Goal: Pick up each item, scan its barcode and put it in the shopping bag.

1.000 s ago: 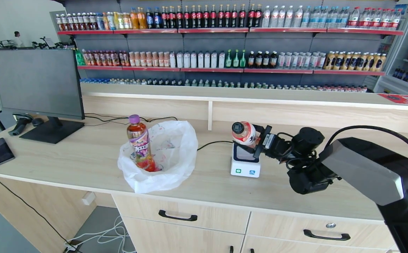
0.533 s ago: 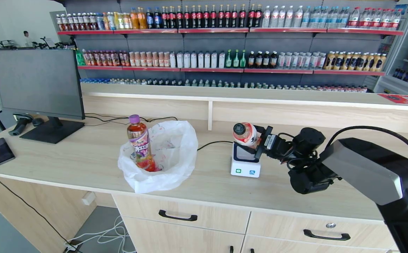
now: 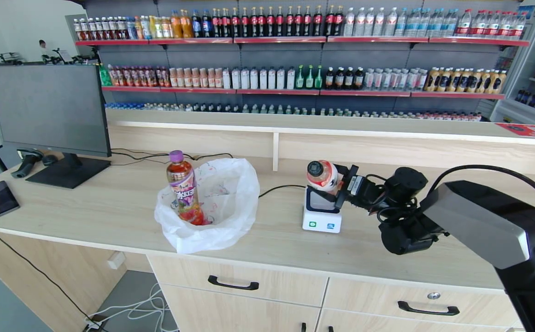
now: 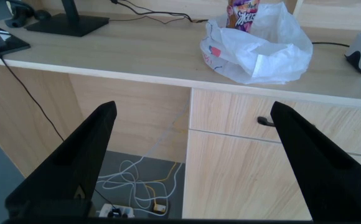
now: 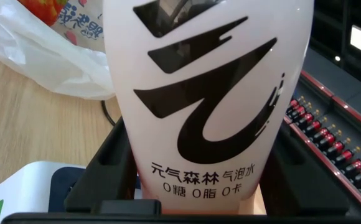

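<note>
My right end effector [image 3: 338, 185] is pinching the white bottle [image 3: 321, 175], which sits tilted directly above the scanner [image 3: 321, 216], right of centre in the head view. The shopping bag [image 3: 235, 203] stands left of centre on the tabletop [image 3: 110, 207], with a purple-capped bottle [image 3: 182, 189] upright inside. My left end effector [image 4: 193, 107] is spread and holds nothing.
</note>
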Controlling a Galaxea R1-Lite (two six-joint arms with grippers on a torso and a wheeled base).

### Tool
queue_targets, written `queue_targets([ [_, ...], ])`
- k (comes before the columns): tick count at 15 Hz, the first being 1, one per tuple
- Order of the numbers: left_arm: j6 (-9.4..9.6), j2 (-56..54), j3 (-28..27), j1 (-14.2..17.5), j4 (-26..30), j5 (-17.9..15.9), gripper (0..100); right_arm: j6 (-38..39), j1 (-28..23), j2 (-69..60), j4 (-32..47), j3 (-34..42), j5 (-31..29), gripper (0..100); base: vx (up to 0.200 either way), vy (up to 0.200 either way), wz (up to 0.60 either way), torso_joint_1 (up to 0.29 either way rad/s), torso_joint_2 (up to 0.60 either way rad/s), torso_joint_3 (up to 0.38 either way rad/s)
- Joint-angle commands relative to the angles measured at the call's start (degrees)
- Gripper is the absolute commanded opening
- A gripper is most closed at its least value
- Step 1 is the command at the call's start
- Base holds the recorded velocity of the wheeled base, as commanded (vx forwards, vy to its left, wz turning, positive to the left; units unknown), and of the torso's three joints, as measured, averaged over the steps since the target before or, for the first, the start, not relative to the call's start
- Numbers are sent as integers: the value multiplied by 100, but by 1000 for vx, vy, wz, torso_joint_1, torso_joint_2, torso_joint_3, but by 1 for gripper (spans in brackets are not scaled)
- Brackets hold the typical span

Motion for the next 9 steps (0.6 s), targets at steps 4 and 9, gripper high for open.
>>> queue_targets([
  [4, -1, 0, 0, -1, 0, 6, 100, 285, -7, -616, -9, 111, -7, 0, 0, 0, 0, 0, 0, 0],
  [9, 8, 0, 0, -1, 0, 6, 100, 584, -25, -1424, -9, 902, -7, 0, 0, 0, 0, 0, 0, 0],
])
